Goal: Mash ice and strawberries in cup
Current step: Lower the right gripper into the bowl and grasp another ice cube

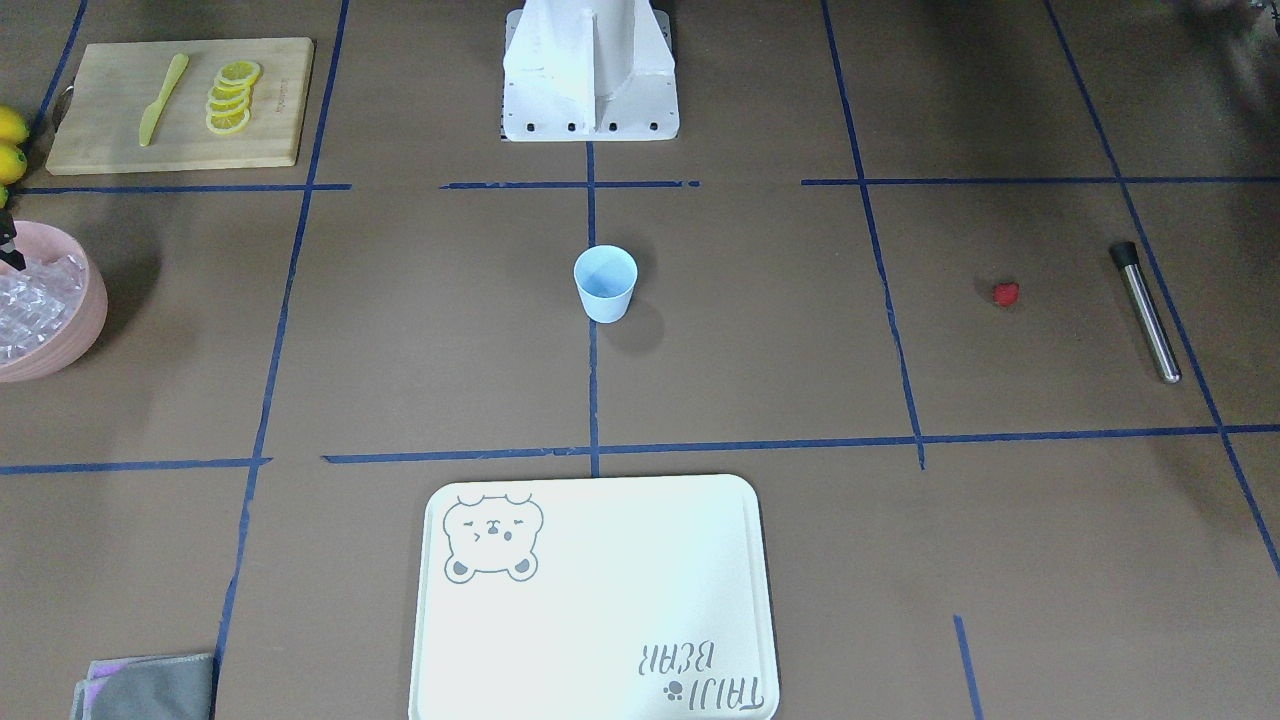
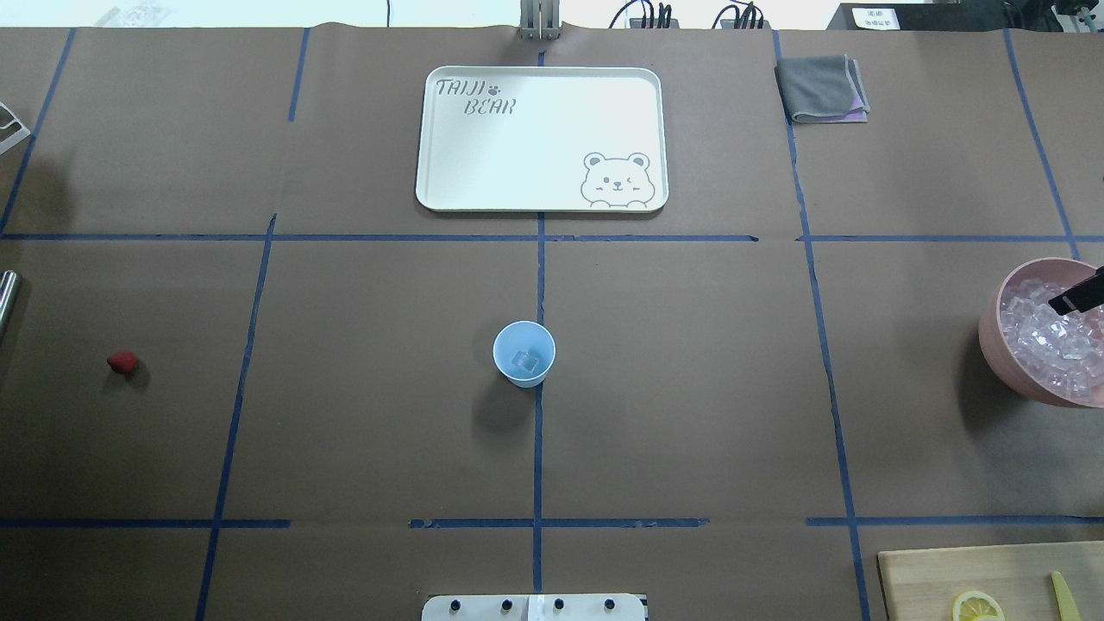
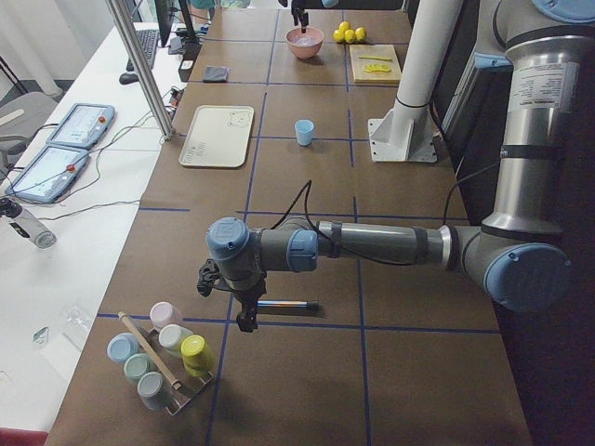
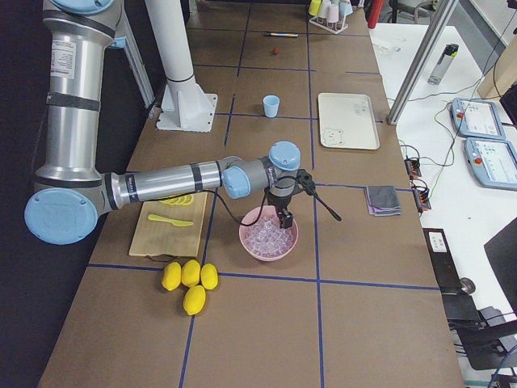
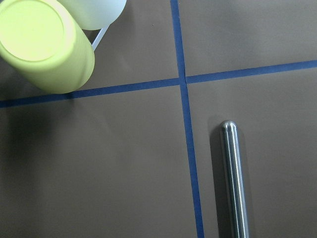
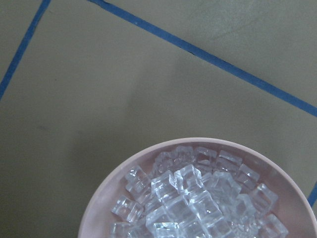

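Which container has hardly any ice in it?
The small pale-blue cup: apparently just one ice cube inside, while the pink bowl is heaped with cubes.

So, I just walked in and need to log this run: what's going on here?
The right gripper hangs over the pink bowl of ice, while the left gripper hangs above the steel rod lying on the table. The cup stands mid-table with one cube inside. The strawberry lies on the table, apart from the cup. Nothing looks mashed yet. Whether either gripper is open cannot be told.
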Controlling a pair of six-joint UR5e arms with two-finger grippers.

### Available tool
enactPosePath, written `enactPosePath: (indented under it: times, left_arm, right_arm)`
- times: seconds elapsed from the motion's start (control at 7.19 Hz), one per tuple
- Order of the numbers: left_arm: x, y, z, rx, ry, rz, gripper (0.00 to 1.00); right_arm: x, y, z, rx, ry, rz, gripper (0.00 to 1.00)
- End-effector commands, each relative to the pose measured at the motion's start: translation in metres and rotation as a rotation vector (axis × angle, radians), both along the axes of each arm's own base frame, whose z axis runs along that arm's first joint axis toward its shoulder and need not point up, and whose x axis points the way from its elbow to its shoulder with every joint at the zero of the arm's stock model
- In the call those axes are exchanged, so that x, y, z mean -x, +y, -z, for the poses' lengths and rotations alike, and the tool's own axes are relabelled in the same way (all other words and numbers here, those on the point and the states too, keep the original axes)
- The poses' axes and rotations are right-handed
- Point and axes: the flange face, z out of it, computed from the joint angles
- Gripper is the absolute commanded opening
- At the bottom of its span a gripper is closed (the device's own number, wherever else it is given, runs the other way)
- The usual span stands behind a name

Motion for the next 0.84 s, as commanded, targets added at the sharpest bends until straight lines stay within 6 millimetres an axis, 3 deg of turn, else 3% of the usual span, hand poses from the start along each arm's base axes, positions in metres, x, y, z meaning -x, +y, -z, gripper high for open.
enactPosePath:
  times: [0.0,0.7]
  left_arm:
    - [0.000,0.000,0.000,0.001,0.000,0.000,1.00]
    - [-0.001,0.000,-0.001,0.003,0.000,-0.002,1.00]
  right_arm:
    - [0.015,0.003,-0.009,0.010,0.007,0.022,0.99]
    - [0.032,0.008,-0.025,0.052,0.018,0.049,0.94]
